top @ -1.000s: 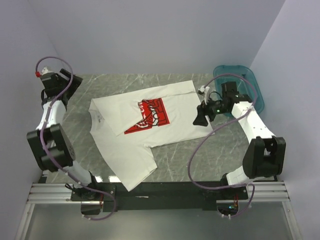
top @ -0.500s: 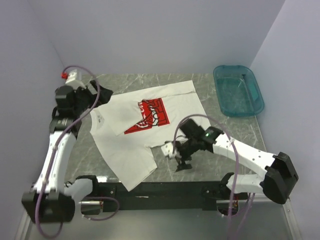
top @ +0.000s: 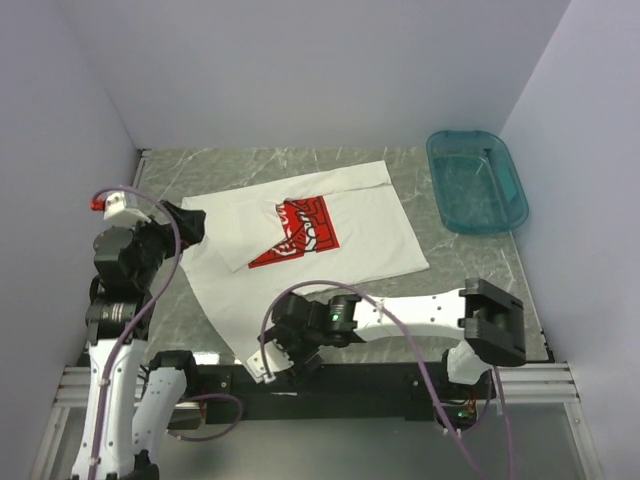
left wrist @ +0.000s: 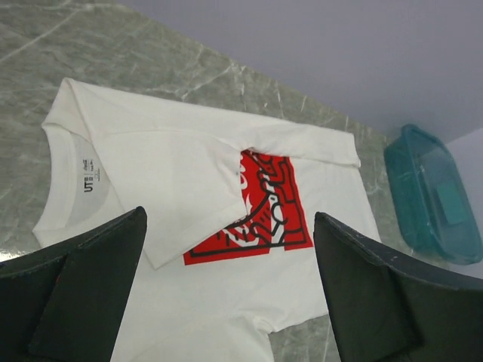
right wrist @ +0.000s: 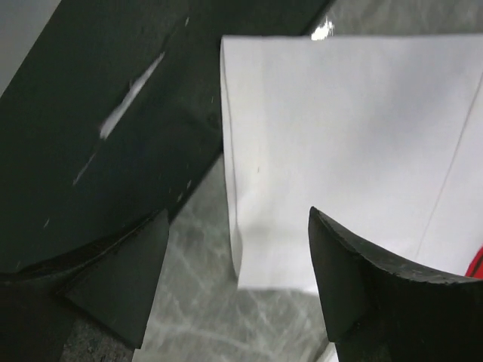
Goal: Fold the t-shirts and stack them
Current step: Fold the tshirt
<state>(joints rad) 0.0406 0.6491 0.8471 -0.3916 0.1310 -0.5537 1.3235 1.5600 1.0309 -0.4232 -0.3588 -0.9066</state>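
The white short-sleeved cotton t-shirt point(top: 370, 235) lies flat near the middle of the grey marbled tabletop point(top: 460, 280), collar toward the left arm and hem toward the right. Its far sleeve side is already turned in, so a white flap covers part of the red square chest print point(top: 305, 235). The near side is not yet folded. The left arm's fingers point(left wrist: 90, 286) are spread wide and hold nothing, standing just beside the collar end. The right arm's fingers point(right wrist: 377, 302) are likewise spread and hold nothing, poised over the near sleeve's end at the tabletop's front edge, beside the black mounting rail point(right wrist: 98, 113). The step in hand is judged to be the fold of the near side. To do it well, each arm should pinch the cloth edge at its own end and take in every layer there. Both should then lift evenly, keep the edge taut between them, and lay it parallel to the flap already down. In the top view the right arm covers the near sleeve's end, so contact with the cloth cannot be confirmed. The left wrist view cuts off the shirt's near part. The print's script is half hidden. The teal plastic basin point(top: 478, 180) stands well apart at the far right, and no second shirt is in view.
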